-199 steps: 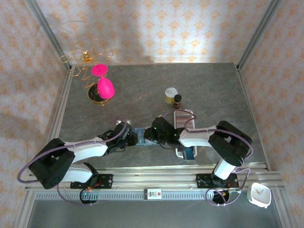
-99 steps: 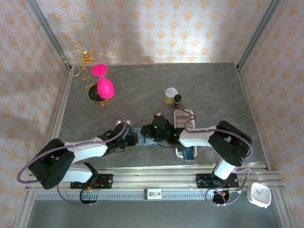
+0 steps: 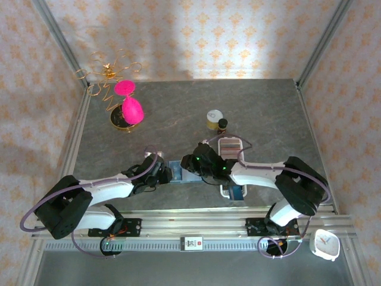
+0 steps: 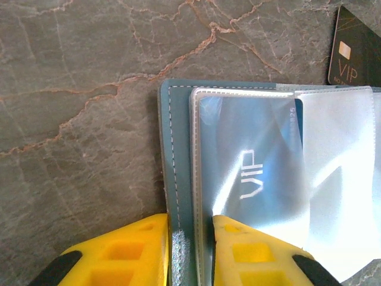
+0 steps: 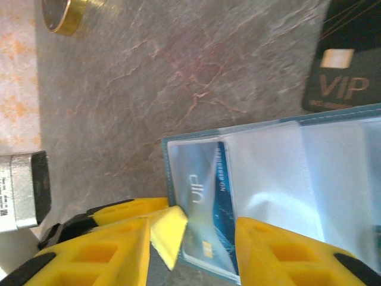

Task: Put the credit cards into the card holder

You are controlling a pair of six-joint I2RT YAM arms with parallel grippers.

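Teal card holder [image 4: 175, 149], clamped steady at its edge by the left hand [image 4: 190, 229]; right hand [image 5: 193, 229] stands apart over the sleeved blue card [image 5: 208, 196].

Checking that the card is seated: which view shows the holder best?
Left wrist: holder sharp and close, VIP card readable inside. Right wrist: holder blurred and tilted. Top: holder tiny.
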